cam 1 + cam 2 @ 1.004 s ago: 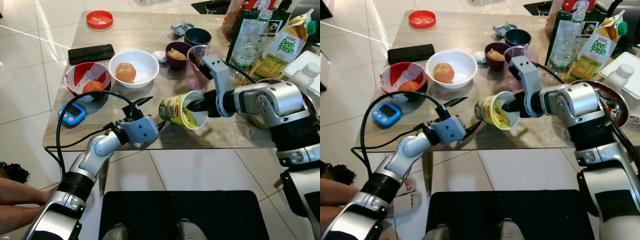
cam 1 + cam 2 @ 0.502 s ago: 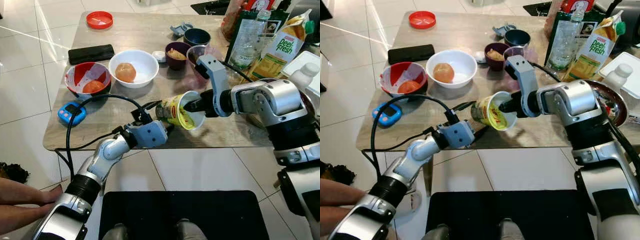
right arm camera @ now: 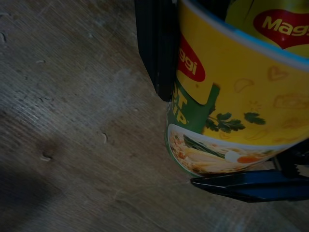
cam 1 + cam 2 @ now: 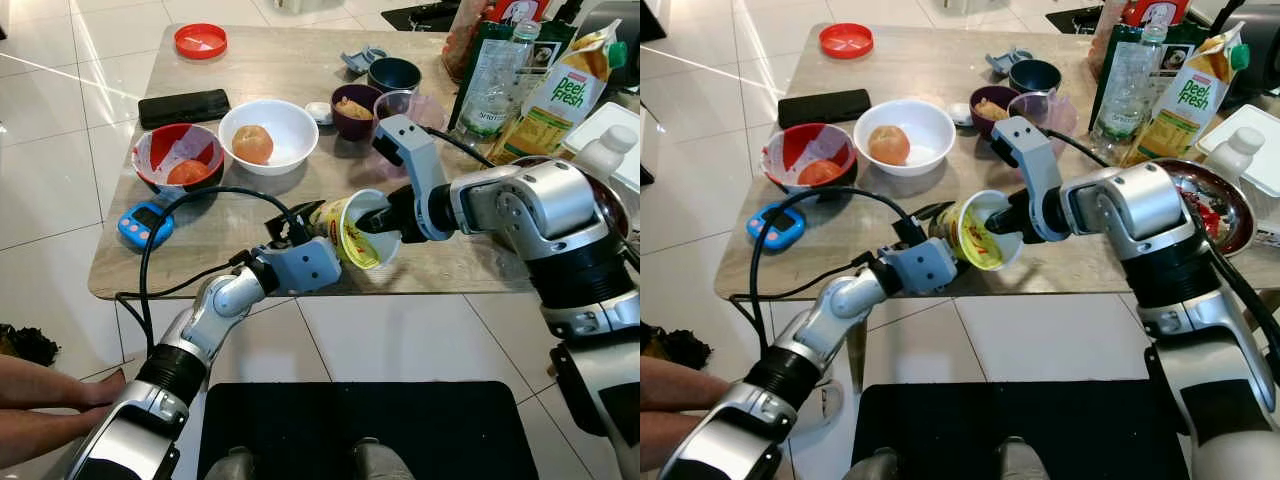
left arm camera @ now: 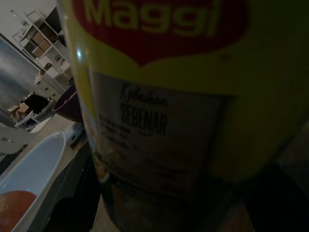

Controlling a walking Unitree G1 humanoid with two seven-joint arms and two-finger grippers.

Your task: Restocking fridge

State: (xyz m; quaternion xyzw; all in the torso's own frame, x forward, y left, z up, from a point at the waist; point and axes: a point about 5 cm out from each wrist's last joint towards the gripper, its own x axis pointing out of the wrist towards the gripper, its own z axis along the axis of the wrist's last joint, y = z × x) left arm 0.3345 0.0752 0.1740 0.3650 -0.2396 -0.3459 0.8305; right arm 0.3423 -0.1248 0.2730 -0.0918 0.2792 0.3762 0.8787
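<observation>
— Where do we have the Maggi noodle cup (image 4: 352, 228) just now?

— We hold it tipped on its side just above the near edge of the worktop (image 4: 260, 70), its open mouth turned toward us. Our right claw (image 4: 372, 222) is clamped on its rim, one finger inside the mouth and one along the outer wall.

— And our left claw (image 4: 308, 218)?

— It sits at the cup's base end, fingers spread around it. The wrist picture is dark, so we cannot tell whether they touch the cup yet.

— What lies beyond the cup?

— Behind it, farther up the worktop, stands the white bowl (image 4: 268, 135) with a round fruit, beside the red bowl (image 4: 177, 158). To the cup's right rear stands the Peel Fresh carton (image 4: 563, 95).
</observation>
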